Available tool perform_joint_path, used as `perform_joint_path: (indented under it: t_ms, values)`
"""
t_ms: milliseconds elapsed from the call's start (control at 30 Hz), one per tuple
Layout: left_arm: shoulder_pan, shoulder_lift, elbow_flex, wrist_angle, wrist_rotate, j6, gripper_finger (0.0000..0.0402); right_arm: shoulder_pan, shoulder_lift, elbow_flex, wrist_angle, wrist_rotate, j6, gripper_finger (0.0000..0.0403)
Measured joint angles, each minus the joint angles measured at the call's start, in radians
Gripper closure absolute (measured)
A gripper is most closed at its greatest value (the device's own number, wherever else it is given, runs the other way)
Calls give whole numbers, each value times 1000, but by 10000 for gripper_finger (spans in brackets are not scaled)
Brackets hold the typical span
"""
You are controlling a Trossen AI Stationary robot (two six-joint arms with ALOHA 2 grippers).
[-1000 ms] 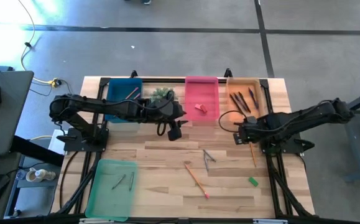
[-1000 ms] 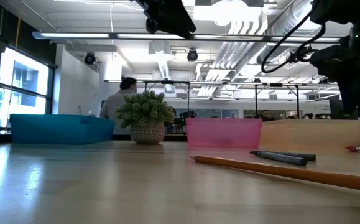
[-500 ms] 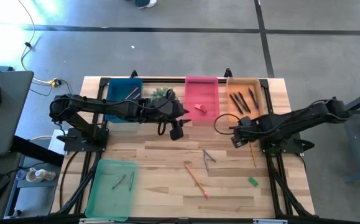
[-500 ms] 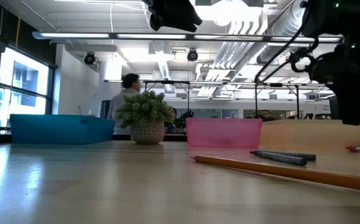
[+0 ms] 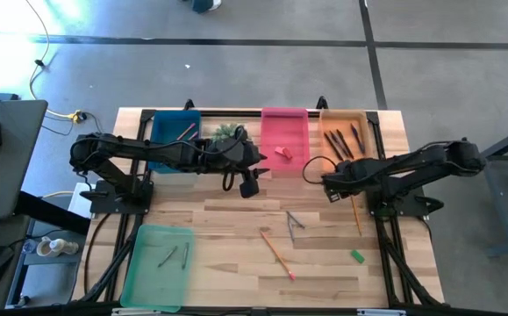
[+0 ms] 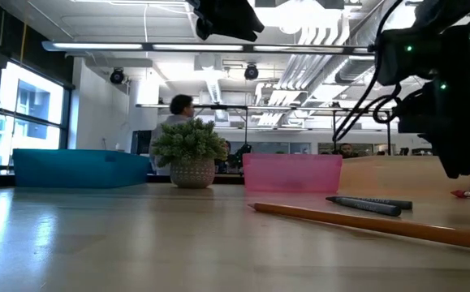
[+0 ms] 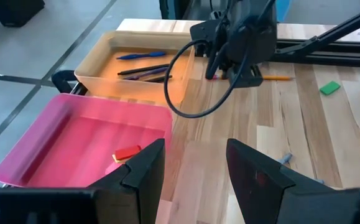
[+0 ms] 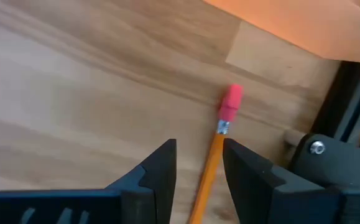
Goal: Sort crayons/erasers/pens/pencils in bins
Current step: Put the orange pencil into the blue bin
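We find the right end effector [image 5: 332, 187] poised over the surface [image 5: 236, 219], just in front of the orange bin [image 5: 365, 123], with its fingers [image 8: 158, 171] spread and holding nothing. In the right wrist view a pencil [image 8: 220, 134] lies directly ahead of it, the shaft running into the gap between the fingers and the pink eraser tip pointing away toward the bin. We judge the step in hand to be picking up this pencil.

To do it well, we recommend lowering straight down so one finger passes on each side of the shaft, closing only once both are level with the wood. The grip should fall on the shaft, not on the eraser tip or metal ferrule. The pencil is thin and may roll if a finger touches it first.

The left end effector [image 5: 246, 186] waits beside the pink bin [image 5: 267, 114], fingers spread and empty. A second pencil [image 5: 276, 254], a green eraser [image 5: 357, 256] and two grey crayons [image 5: 292, 221] lie nearer the front edge, unsorted.
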Motion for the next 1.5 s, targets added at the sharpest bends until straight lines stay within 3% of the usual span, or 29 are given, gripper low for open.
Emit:
perform_joint_path:
  t_ms: [733,1300,1500]
  values:
    - [0,0,0,-15,0,27,243,-44,280,4,-2,-14,-10,281]
    - [0,0,0,-20,0,25,243,-45,289,2,19,-128,-100,283]
    - [0,0,0,-33,0,24,243,-44,289,1,24,-169,-101,313]
